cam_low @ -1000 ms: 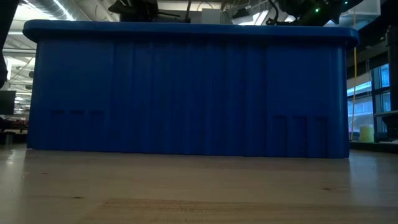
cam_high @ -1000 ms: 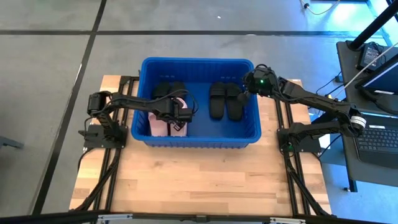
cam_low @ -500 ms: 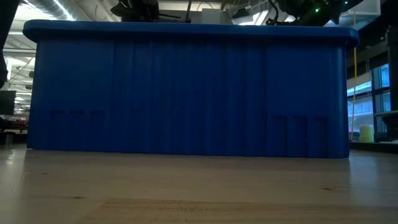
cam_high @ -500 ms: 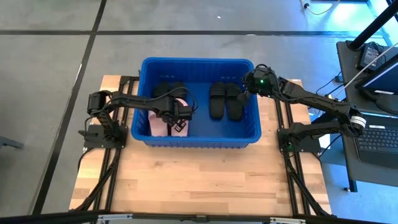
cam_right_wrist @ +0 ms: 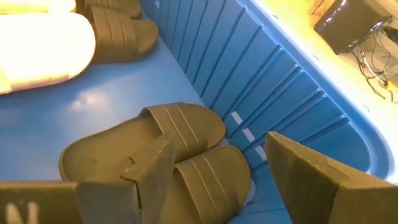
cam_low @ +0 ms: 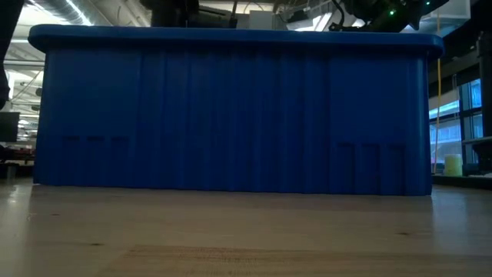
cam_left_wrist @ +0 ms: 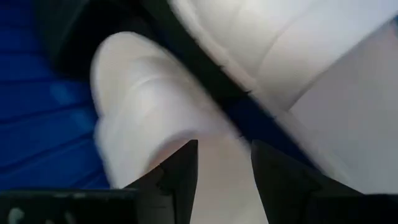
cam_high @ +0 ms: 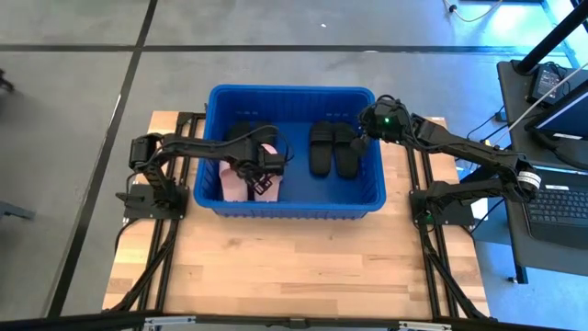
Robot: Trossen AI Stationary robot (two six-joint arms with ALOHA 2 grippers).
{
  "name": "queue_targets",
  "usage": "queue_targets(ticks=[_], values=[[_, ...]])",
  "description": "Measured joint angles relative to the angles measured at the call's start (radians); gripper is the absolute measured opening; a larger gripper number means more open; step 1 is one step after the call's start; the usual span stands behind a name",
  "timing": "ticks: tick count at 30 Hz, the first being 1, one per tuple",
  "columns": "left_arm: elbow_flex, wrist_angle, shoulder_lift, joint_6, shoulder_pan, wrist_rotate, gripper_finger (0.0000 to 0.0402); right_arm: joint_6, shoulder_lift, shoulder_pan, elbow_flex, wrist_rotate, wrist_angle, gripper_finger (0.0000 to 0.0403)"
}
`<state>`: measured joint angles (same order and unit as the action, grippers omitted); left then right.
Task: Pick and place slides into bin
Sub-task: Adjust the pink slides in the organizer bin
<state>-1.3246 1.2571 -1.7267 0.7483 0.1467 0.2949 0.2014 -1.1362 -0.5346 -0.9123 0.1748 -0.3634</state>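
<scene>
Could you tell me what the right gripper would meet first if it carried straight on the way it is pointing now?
Most likely the pair of black slides lying just ahead of the right gripper on the floor of the bin; its jaws stand open above them.

One camera looked straight down, one sat level behind the bin wall, and both wrist cameras peered closely inside it.

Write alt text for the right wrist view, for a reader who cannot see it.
Two black slides lie side by side on the floor of the blue bin, seen past the open right gripper. Farther off in the bin lie a pale slide and another black slide, beside the ribbed wall.
</scene>
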Motion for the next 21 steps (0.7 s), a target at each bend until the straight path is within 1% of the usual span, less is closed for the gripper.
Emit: queue_targets(ticks=[10, 16, 18, 21], values=[[-0.101, 0.089, 0.001, 0.0, 0.0, 0.02, 0.0143, 0.015, 0.0, 0.0, 0.0, 0.0, 0.0, 0.0251], [-0.194, 0.262, 0.001, -0.025, -0.009, 0.018, 0.0143, 0.014, 0.0, 0.0, 0.0, 0.0, 0.0, 0.0251], [-0.232, 0.325, 0.002, -0.069, -0.01, 0.004, 0.0143, 0.014, 0.0, 0.0, 0.0, 0.0, 0.0, 0.0251], [-0.26, 0.309, 0.027, -0.247, -0.014, -0.06, 0.0143, 0.014, 0.0, 0.0, 0.0, 0.0, 0.001, 0.0251]])
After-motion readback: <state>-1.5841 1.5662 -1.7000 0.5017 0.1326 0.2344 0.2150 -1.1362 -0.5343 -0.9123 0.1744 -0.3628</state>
